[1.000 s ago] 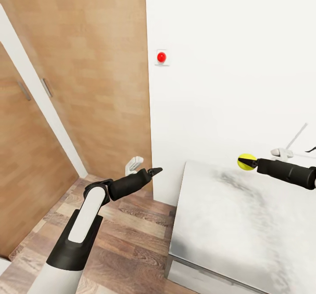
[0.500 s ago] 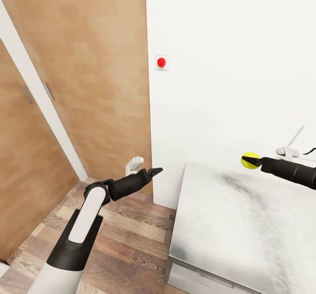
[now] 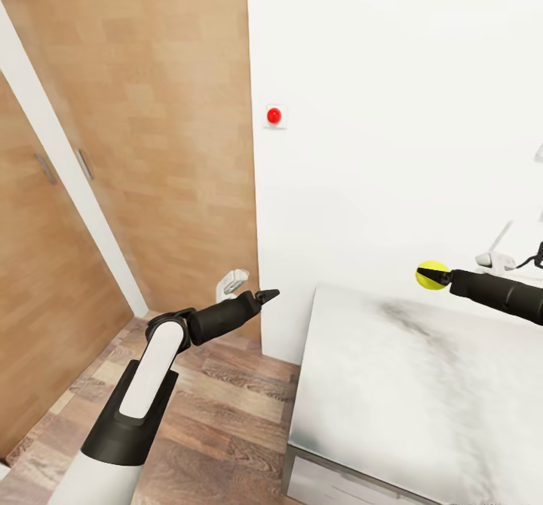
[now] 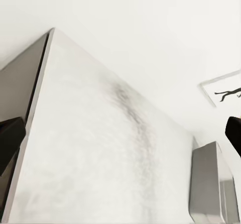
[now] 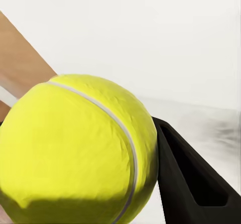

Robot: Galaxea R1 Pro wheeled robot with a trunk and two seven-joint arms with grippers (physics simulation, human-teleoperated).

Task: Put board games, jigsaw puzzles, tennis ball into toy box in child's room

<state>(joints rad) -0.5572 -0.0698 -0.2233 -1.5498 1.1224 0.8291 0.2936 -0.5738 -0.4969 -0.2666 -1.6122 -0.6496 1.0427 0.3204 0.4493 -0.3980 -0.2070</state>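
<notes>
The yellow-green tennis ball [image 3: 431,275] hangs above the far part of the light grey table top [image 3: 392,392], and my right gripper [image 3: 437,275] is shut on it. Close up in the right wrist view, the tennis ball [image 5: 75,148] rests against one black finger [image 5: 193,181]. My left gripper [image 3: 268,294] hovers over the wood floor just left of the table's corner. Its fingers [image 4: 10,141] stand wide apart, open and empty. A grey flat-sided shape [image 4: 206,184] stands at the table's far end; whether it is the toy box I cannot tell. Board games, jigsaw puzzles and bed are out of view.
A white wall with a red button [image 3: 274,115] rises behind the table. Wood-panelled doors [image 3: 151,127] fill the left side. A white part of my right arm's wrist shows at the table's back right. A black-silhouette picture [image 4: 226,91] hangs on the wall.
The whole picture has shifted downward slightly, so the camera has moved. The right gripper still holds the tennis ball, now a little farther right. The left arm keeps its pose.
</notes>
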